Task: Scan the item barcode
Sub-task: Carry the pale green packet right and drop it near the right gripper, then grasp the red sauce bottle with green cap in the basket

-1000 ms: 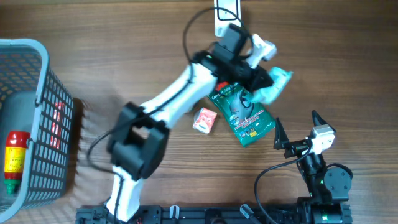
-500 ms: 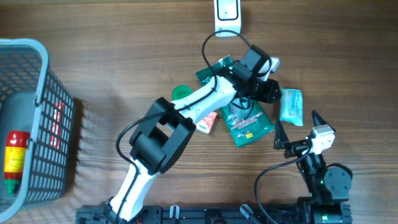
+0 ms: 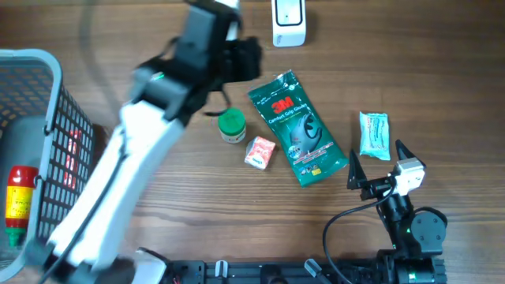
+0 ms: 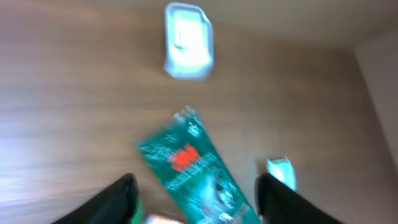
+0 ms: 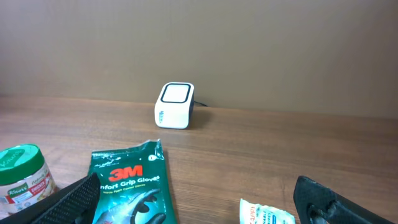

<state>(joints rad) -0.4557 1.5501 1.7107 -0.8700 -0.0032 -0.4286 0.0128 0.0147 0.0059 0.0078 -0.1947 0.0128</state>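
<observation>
The white barcode scanner (image 3: 288,24) stands at the table's far edge and also shows as the scanner (image 5: 175,105) and, blurred, as the scanner (image 4: 188,40). A small teal packet (image 3: 374,134) lies flat to the right of a green 3M glove pack (image 3: 298,126), free of both grippers. My left gripper (image 3: 249,59) is motion-blurred, left of the scanner, open with nothing between its fingers (image 4: 118,200). My right gripper (image 3: 377,162) rests open near the front right, just below the teal packet (image 5: 267,213).
A green-lidded jar (image 3: 231,126) and a small red-and-white box (image 3: 259,152) sit left of the glove pack (image 5: 127,186). A grey wire basket (image 3: 49,118) holding a red and yellow bottle (image 3: 19,197) stands at the left edge.
My left gripper opened and let go of the teal packet, which now lies right of the glove pack. The left arm swung away to the left. My right arm has not moved.
</observation>
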